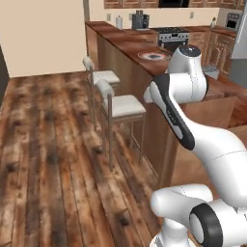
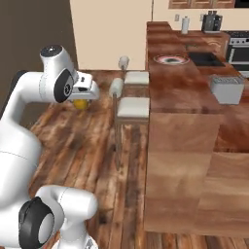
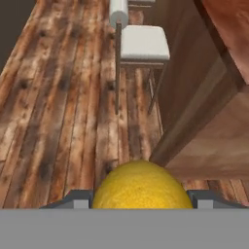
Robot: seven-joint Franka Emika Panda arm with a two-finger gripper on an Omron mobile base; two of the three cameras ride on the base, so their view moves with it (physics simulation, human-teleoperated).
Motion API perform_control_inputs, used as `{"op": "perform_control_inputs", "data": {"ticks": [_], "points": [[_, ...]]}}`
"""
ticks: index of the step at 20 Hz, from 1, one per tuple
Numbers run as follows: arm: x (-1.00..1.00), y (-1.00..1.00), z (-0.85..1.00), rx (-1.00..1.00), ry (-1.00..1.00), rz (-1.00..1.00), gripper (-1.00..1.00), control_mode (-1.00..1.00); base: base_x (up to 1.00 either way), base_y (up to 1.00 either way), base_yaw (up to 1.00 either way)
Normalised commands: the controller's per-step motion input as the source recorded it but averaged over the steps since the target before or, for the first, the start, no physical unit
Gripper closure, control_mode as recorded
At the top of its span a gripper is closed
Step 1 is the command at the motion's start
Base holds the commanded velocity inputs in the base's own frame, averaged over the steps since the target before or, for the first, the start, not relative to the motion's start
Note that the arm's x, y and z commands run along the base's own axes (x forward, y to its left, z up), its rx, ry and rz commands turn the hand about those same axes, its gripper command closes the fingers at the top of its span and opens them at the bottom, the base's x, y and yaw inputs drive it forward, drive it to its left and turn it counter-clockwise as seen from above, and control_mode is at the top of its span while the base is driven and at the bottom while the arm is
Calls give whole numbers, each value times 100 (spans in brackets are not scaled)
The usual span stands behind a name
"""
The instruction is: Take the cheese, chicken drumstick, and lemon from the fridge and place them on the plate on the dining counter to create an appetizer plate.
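Note:
My gripper [image 3: 141, 198] is shut on the yellow lemon [image 3: 141, 187], which bulges between the two fingertips low in the hand view. From the right base view, the lemon [image 2: 80, 103] hangs under the hand [image 2: 83, 90], over the wooden floor and left of the stools. The round plate [image 1: 154, 56] lies far along the glossy reddish-brown dining counter [image 1: 130, 46]; the right base view shows the plate [image 2: 171, 59] well beyond and right of the gripper. The cheese and chicken drumstick are out of view. A light-grey strip at the right edge may be the fridge [image 1: 240, 46].
Two white-seated stools [image 1: 121, 105] [image 1: 101, 76] stand against the counter's panel side, between the hand and the counter. A toaster [image 2: 226, 89] sits on the near counter end. A stove [image 1: 171, 34] and coffee machine [image 1: 141, 20] stand at the back. Open wooden floor [image 1: 43, 144] lies left.

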Motion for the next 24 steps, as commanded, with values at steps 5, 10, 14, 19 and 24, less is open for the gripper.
{"op": "perform_control_inputs", "data": {"ticks": [5, 10, 14, 19, 24], "points": [[0, 0, 0, 0, 0, 0, 100, 100, 57, 97, -53], [0, 0, 0, 0, 0, 0, 100, 100, 58, 96, -53], [0, 0, 0, 0, 0, 0, 100, 100, 54, 94, -52], [0, 0, 0, 0, 0, 0, 100, 100, 43, 98, -52], [0, 0, 0, 0, 0, 0, 100, 100, 32, 99, -52]]}}
